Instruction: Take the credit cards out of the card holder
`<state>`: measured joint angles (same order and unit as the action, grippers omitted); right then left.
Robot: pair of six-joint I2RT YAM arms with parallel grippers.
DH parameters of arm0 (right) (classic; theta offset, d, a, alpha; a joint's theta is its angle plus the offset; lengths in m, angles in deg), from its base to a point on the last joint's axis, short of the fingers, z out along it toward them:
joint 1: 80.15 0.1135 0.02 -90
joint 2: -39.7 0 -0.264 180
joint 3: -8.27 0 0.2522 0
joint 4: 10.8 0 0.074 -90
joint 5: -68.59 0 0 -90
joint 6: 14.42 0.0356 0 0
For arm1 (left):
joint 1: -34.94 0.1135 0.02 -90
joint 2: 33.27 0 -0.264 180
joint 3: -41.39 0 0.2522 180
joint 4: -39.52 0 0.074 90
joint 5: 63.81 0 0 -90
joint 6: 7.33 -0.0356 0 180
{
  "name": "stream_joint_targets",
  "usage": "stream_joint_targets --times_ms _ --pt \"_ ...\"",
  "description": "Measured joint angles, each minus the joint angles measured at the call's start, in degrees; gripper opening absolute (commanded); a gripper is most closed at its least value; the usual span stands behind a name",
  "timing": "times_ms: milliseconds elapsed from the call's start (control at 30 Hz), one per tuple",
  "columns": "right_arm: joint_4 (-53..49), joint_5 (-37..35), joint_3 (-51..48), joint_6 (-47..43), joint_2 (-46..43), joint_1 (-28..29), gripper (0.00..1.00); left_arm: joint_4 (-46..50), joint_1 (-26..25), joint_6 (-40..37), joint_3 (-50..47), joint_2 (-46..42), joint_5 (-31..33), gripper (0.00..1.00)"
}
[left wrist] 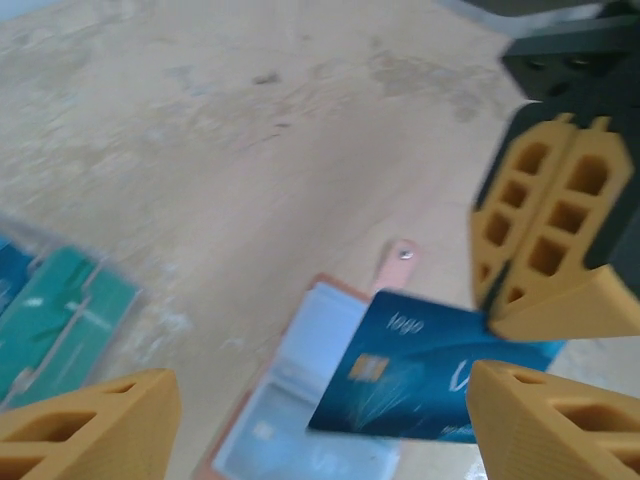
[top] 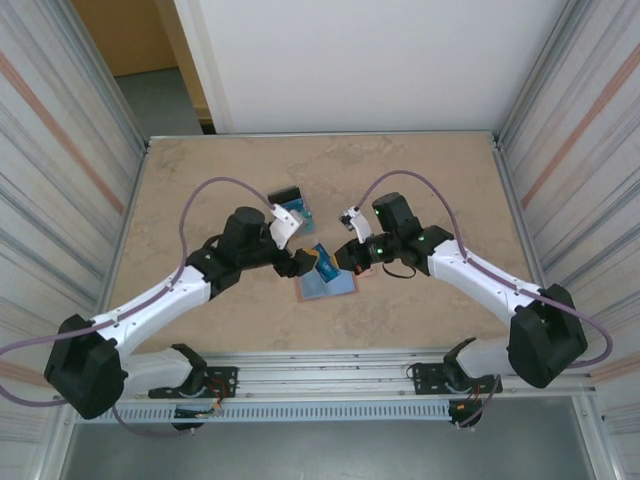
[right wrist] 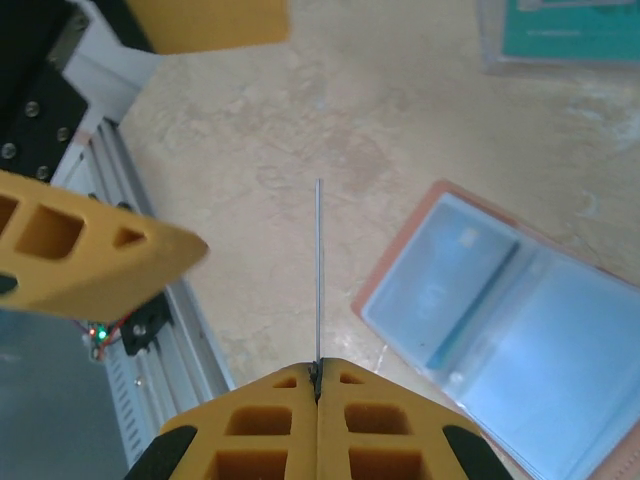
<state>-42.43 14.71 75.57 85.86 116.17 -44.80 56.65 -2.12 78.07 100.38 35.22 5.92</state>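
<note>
**Surface and room.** Tabletop (top: 420, 180): beige, stone-patterned, matt. Ribbed metal side walls (top: 60, 120) stand left and right, a white panel (top: 360, 60) stands behind, and a slotted aluminium rail (top: 330, 370) runs along the near edge.

**Containers and contents.**
- Card holder (top: 335, 288): a salmon-pink bifold with a pale blue-grey lining. It lies open and flat near the middle of the tabletop, between the two arms. Its small pink tab (left wrist: 400, 262) points away from the left wrist camera.
- Pocketed card (right wrist: 445, 290): one card sits inside a clear pocket of the holder. Its print is blurred through the plastic.
- Clear plastic box (top: 295, 212): teal and dark items sitting in it on the tabletop, beyond the holder and beside the left forearm.

**Pincers.**
- Right pincer (right wrist: 318, 372): its yellow fingers are pressed together on one end of a blue credit card (left wrist: 430, 375). The card is clear of the pockets and held above the open holder. The right wrist camera sees it edge-on as a thin vertical line.
- Left pincer (left wrist: 322, 400): the fingers stand well apart, one on each side of the blue credit card. It grips nothing. Whether the right-hand finger (left wrist: 555, 420) brushes the card's corner cannot be told.
</note>
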Motion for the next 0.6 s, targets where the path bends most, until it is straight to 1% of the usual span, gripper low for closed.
stream_joint_targets --times_ms 100,200,400,533,600 --pt "-1.86 0.24 1.27 -2.05 -0.02 0.76 0.0 0.98 0.61 -1.79 0.85 1.75 -5.16 0.74" --pt "-3.21 0.52 1.92 -3.52 -0.02 1.31 0.0 2.03 1.81 -2.82 0.85 2.93 -9.57 0.69" --pt "-4.81 1.75 2.1 -5.2 -0.22 1.44 0.0 3.76 2.47 -4.85 1.11 3.28 -15.72 0.48" --pt "-5.75 2.64 2.16 -6.4 -0.74 1.44 0.0 4.96 2.47 -6.03 1.38 4.09 -18.6 0.31" --pt "-6.25 3.17 2.21 -6.82 -1.16 1.44 0.0 5.46 2.62 -6.1 1.38 4.5 -19.8 0.26"
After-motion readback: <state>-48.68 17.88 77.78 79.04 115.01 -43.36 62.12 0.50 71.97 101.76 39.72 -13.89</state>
